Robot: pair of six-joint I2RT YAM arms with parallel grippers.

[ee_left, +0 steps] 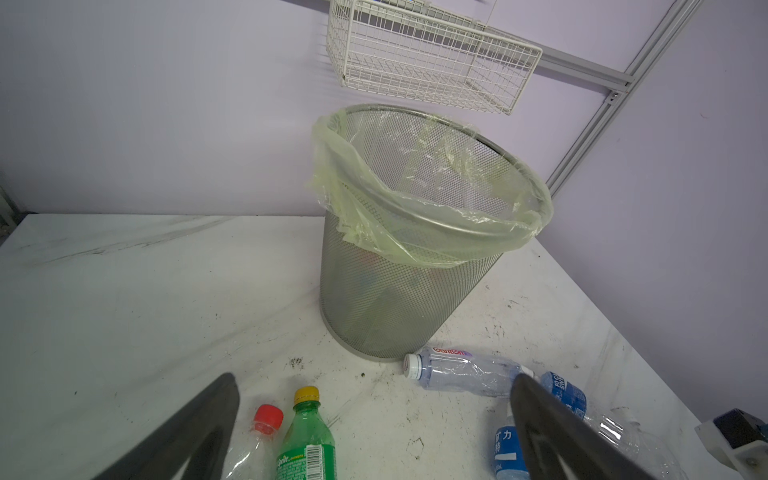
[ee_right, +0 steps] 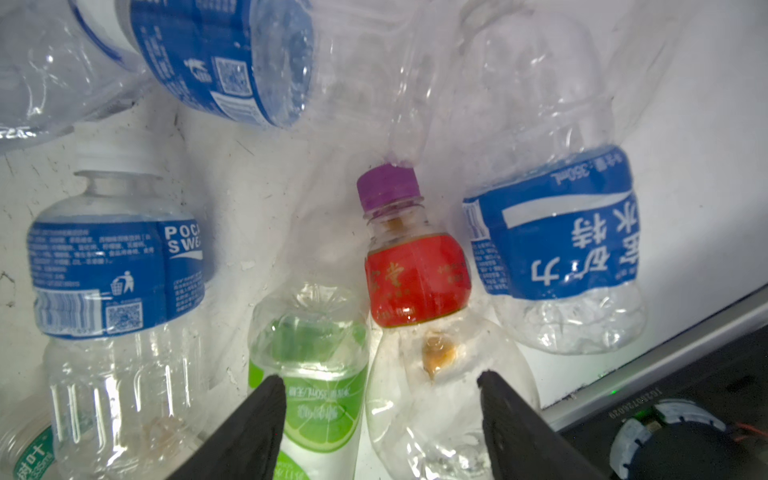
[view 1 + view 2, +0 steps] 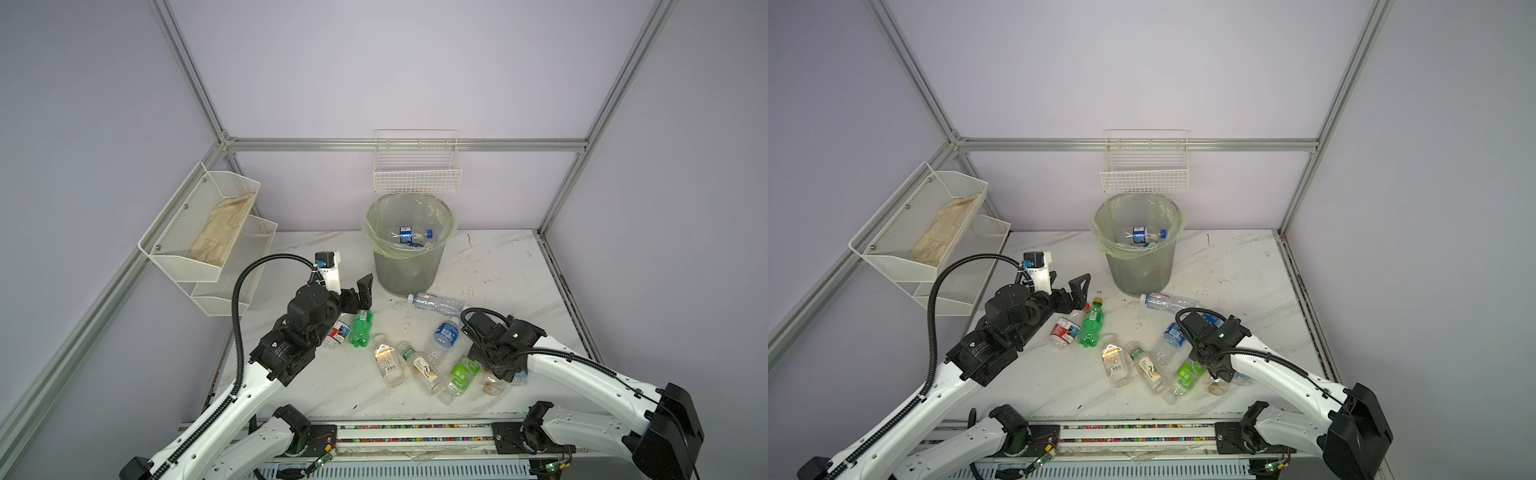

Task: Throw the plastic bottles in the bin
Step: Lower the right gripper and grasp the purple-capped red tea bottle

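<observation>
The bin [image 3: 409,270], grey mesh lined with a pale green bag, stands at the back of the table and holds a blue-labelled bottle [image 3: 406,235]. Several plastic bottles lie in front of it. My left gripper [image 1: 374,382] is open and empty, above a green bottle [image 1: 307,440] and a red-capped bottle [image 1: 266,419]. My right gripper [image 2: 380,378] points down into the right-hand cluster. Its jaws stand apart around a green-labelled bottle [image 2: 320,399] and a red-labelled, purple-capped bottle [image 2: 415,278]. Whether they touch either bottle does not show. In both top views its wrist [image 3: 505,345] hides the fingers.
A white wire basket [image 3: 417,174] hangs on the back wall above the bin. A white mesh two-tier shelf [image 3: 208,232] with a cloth in it is fixed to the left wall. A clear bottle [image 3: 436,303] lies at the bin's foot. The table's front edge [image 2: 623,365] runs close to the right gripper.
</observation>
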